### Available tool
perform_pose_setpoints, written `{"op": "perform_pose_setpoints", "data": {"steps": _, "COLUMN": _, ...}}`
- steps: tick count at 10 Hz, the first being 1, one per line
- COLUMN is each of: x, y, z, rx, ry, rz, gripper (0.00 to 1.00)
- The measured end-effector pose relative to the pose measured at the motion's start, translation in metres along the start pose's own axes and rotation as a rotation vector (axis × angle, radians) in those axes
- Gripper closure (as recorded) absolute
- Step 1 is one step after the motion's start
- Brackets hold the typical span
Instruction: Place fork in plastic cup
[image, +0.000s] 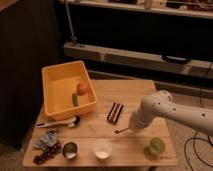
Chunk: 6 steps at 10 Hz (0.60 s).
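My gripper (129, 127) hangs from the white arm that reaches in from the right, low over the table's front middle. A thin, short sliver (122, 131) shows at its tip, held clear of the wood; it may be the fork, but I cannot tell. The light-green plastic cup (155, 147) stands upright at the front right corner of the table, to the right of the gripper and nearer the front edge, apart from it.
A yellow bin (59, 80) at the back left holds an orange fruit (82, 88) and a green item (75, 99). A dark bar (115, 112) lies at the middle. Along the front stand a white-handled utensil (56, 123), a blue packet (48, 140), a metal cup (70, 149) and a white bowl (102, 148).
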Motion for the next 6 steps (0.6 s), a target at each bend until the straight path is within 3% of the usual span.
{"op": "perform_pose_setpoints", "data": {"steps": 6, "x": 0.013, "y": 0.013, "z": -0.025, "rx": -0.003, "ry": -0.002, "rz": 0.065, "gripper": 1.0}}
